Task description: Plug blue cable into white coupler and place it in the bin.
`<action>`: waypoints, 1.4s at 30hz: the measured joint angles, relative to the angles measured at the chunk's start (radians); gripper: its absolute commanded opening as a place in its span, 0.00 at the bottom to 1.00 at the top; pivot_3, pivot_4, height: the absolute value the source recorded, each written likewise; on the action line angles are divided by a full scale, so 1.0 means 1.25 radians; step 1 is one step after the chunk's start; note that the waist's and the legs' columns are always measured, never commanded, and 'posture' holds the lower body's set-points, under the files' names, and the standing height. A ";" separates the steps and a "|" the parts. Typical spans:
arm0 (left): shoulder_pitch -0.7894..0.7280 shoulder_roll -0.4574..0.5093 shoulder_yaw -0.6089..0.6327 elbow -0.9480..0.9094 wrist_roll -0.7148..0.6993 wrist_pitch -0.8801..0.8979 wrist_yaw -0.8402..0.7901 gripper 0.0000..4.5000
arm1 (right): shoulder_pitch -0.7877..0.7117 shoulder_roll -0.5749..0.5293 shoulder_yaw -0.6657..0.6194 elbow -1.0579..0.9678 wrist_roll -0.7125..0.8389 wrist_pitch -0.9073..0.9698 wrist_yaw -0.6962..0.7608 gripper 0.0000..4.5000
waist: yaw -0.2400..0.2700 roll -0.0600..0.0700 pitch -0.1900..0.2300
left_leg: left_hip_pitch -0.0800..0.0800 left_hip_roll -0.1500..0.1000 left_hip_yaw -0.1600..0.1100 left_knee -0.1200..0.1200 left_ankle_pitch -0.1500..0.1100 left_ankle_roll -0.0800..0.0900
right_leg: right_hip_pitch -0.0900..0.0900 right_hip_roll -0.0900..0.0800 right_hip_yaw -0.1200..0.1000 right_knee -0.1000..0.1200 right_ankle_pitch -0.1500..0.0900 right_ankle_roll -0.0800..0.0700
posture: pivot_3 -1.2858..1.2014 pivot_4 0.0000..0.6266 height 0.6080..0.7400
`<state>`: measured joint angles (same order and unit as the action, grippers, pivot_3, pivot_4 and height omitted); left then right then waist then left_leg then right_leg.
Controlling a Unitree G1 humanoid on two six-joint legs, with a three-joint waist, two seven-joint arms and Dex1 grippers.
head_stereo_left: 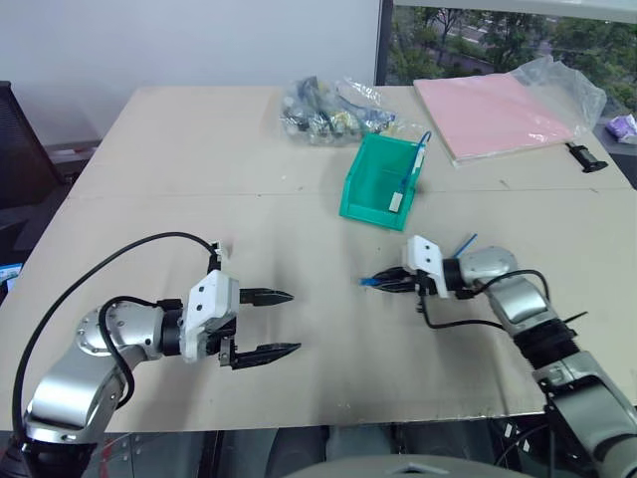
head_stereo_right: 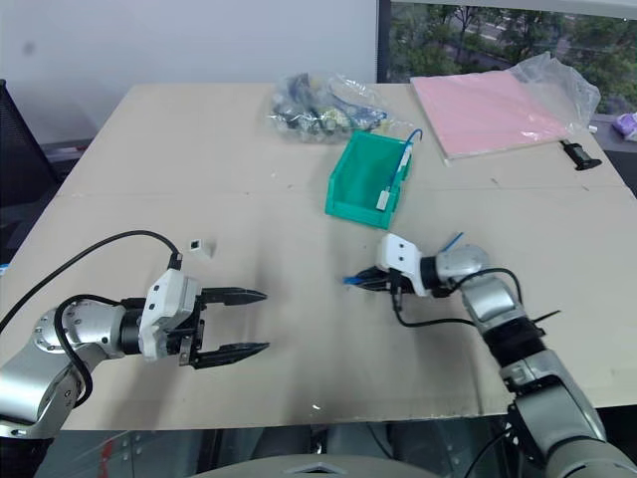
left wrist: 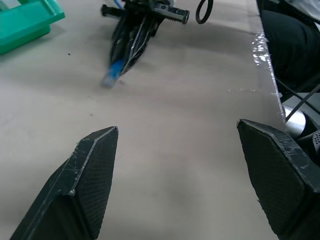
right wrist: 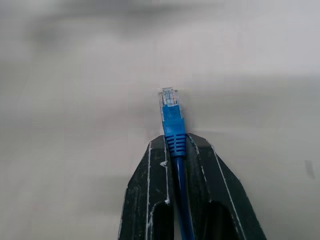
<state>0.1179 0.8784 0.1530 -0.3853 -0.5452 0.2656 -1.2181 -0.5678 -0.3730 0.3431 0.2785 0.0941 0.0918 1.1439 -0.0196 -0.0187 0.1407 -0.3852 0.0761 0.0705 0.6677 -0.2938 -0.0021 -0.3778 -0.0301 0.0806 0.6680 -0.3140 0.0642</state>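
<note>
At centre right of the frame, the right gripper is clamped on the blue cable, plug poking out beyond the fingertips. The left gripper gapes empty at lower left, the white coupler lying just above it.

Even, bright daylight comes from the window at the upper right of the head views. The tan surface shows only soft, faint shadows and no glare. In the right wrist view the blue cable plug is sharp, the background smeared.
</note>
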 measured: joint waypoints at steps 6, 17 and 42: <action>-0.066 -0.019 -0.016 0.069 0.044 -0.019 0.028 0.86 | -0.057 0.055 0.005 0.068 -0.032 0.008 -0.063 0.51 | 0.005 0.000 0.000 | 0.000 -0.001 0.001 0.001 0.000 0.000 | 0.000 -0.001 0.000 0.000 0.000 0.000 | 0.52 0.24 1.00; -0.391 -0.169 -0.231 0.331 0.191 -0.060 0.046 0.86 | 0.220 -0.115 -0.211 -0.307 0.175 0.123 -0.053 0.99 | 0.008 0.000 0.002 | -0.005 -0.001 -0.006 0.002 0.000 0.000 | -0.001 0.000 -0.004 -0.002 0.000 0.000 | 0.52 0.24 1.00; -0.577 -0.275 -0.318 0.692 0.318 -0.274 -0.095 0.01 | 0.446 -0.153 -0.292 -0.467 0.289 0.110 -0.105 1.00 | 0.007 0.000 0.002 | -0.009 -0.003 -0.018 0.008 0.000 0.000 | 0.001 0.003 -0.006 0.000 0.001 0.002 | 0.52 0.24 1.00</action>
<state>-0.6036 0.5341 -0.2442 0.4797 -0.1479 -0.0768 -1.3366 -0.0108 -0.5644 -0.0218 -0.3055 0.4555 0.2293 1.0129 -0.0104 -0.0183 0.1426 -0.3963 0.0718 0.0481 0.6775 -0.2938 -0.0020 -0.3770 -0.0259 0.0733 0.6674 -0.3125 0.0664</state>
